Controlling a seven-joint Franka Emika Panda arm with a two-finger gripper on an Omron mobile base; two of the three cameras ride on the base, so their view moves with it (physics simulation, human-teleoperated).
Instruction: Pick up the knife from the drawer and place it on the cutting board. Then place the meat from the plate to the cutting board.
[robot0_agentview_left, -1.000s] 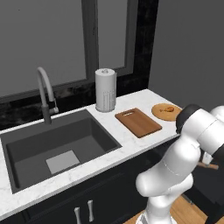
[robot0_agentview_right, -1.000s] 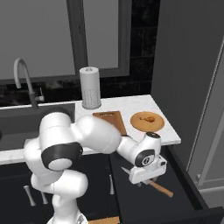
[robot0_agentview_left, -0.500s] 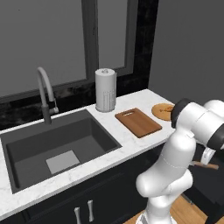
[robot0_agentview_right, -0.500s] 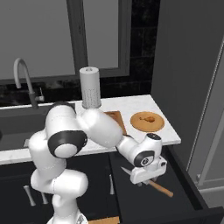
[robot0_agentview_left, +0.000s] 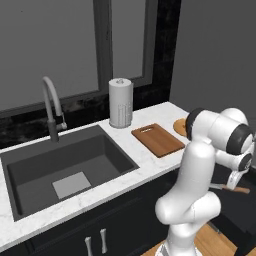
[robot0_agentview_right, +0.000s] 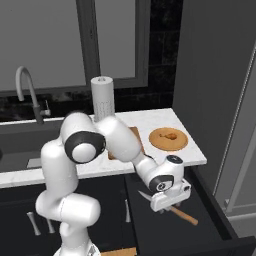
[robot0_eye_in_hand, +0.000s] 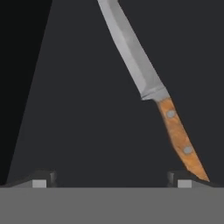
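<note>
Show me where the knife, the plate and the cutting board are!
knife (robot0_eye_in_hand: 131, 50), hand view, middle of the grey blade.
plate (robot0_agentview_right: 169, 139), right base view, tan face near the middle.
cutting board (robot0_agentview_left: 159, 140), left base view, middle of the wooden top.

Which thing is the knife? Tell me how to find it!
Look under the white counter at the open black drawer. The knife lies on its floor, below the open gripper. It has a long grey blade and a brown wooden handle with two rivets.

The knife (robot0_eye_in_hand: 151, 85) lies flat in the open black drawer (robot0_agentview_right: 210, 220). The meat (robot0_agentview_right: 170, 135) sits on the plate (robot0_agentview_right: 169, 139) beside the cutting board (robot0_agentview_left: 157, 139).
</note>
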